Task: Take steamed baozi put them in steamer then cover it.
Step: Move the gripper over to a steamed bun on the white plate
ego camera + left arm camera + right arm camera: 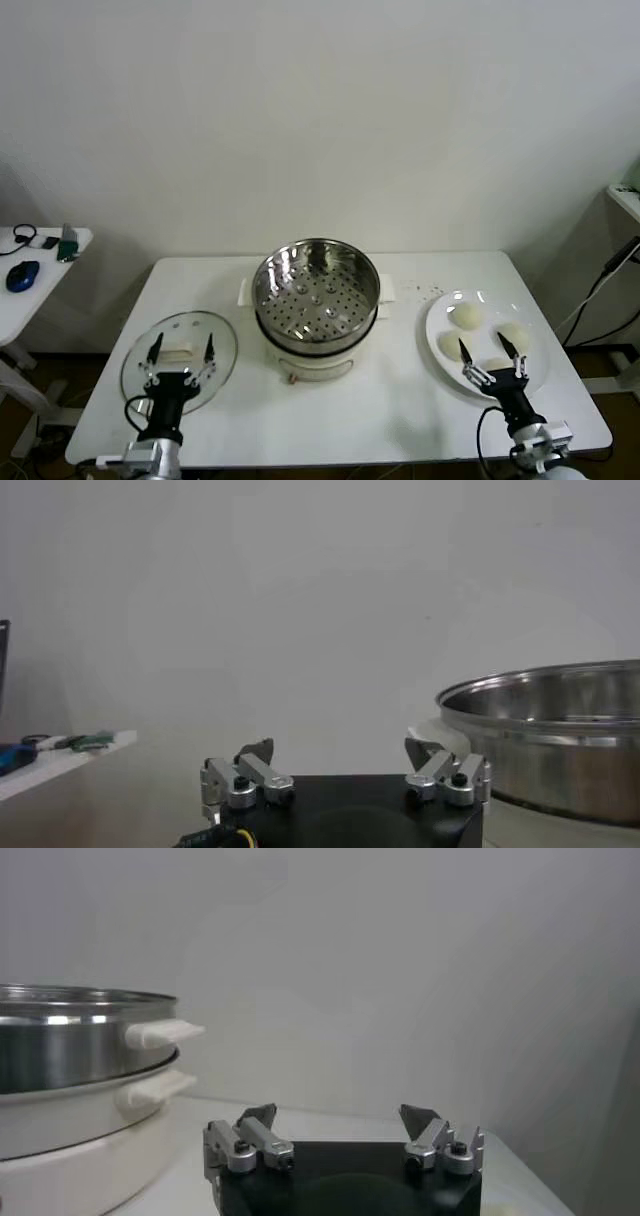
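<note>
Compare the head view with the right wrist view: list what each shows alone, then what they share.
Head view only: baozi on the white plate, glass cover lying on the table, the open left gripper, side desk.
Right wrist view only: nothing new.
Both: the empty steamer and the open right gripper.

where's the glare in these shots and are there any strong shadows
Head view: bright reflections on the steamer inner wall and faint sheen on the glass cover; light is flat, only soft shadows on the table. Left wrist view: highlight bands along the steamer rim, near the open left gripper. Right wrist view: similar streaks on the steel, behind the open right gripper.
</note>
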Available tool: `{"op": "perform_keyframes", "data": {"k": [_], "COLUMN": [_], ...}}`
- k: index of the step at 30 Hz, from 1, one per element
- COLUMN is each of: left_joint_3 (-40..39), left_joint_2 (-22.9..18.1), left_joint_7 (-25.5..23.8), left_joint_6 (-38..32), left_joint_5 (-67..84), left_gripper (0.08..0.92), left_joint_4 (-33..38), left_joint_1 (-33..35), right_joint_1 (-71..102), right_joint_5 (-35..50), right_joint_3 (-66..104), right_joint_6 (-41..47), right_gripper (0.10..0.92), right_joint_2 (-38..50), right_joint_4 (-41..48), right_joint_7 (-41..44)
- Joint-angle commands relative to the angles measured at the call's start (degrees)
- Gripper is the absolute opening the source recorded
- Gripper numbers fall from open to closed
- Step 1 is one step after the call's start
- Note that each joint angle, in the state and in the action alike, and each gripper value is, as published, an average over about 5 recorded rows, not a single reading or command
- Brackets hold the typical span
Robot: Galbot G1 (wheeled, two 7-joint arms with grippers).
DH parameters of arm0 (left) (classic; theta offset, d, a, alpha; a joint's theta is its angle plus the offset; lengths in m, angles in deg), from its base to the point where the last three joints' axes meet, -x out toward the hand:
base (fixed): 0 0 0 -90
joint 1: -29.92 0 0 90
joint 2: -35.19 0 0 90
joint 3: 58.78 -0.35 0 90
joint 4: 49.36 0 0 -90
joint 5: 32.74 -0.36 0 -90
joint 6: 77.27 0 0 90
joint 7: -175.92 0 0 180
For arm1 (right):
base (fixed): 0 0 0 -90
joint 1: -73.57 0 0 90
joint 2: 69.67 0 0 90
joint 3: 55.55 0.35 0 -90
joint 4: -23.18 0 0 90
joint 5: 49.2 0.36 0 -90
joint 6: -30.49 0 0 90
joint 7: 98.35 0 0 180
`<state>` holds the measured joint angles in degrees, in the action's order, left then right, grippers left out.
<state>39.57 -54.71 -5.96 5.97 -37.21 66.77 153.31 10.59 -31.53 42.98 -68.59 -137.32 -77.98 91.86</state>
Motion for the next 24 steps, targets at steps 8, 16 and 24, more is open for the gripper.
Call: {"op": "perform_keyframes", "data": {"k": [8,16,24], "left_joint_3": [-1.93,-3.26,-4.65], "left_joint_2": [0.85,1.43,2.19], "left_joint_7": [0.39,1.08,1.21], "left_joint_6": [-0.81,-2.3,-2.91], "left_joint_5": [-1.31,-1.74,-1.92], "left_gripper": [0.823,0.823,0.823], "left_joint_4": [1.03,1.13,0.8], "left_joint_1": [1.38,2.64,3.43], "right_joint_1": [-14.73,-33.42,-69.19], "right_joint_5": [-7.87,-11.77,-19.53], "right_joint_3": [-4.69,-16.69,-49.66], "right_joint_6": [16.91,19.74,14.19], "right_gripper": [0.823,0.823,0.823], "right_joint_2": [22.19,38.74,41.82], "right_joint_4": [4.71,15.11,29.93], "right_joint_7": [15.28,37.34,52.21]}}
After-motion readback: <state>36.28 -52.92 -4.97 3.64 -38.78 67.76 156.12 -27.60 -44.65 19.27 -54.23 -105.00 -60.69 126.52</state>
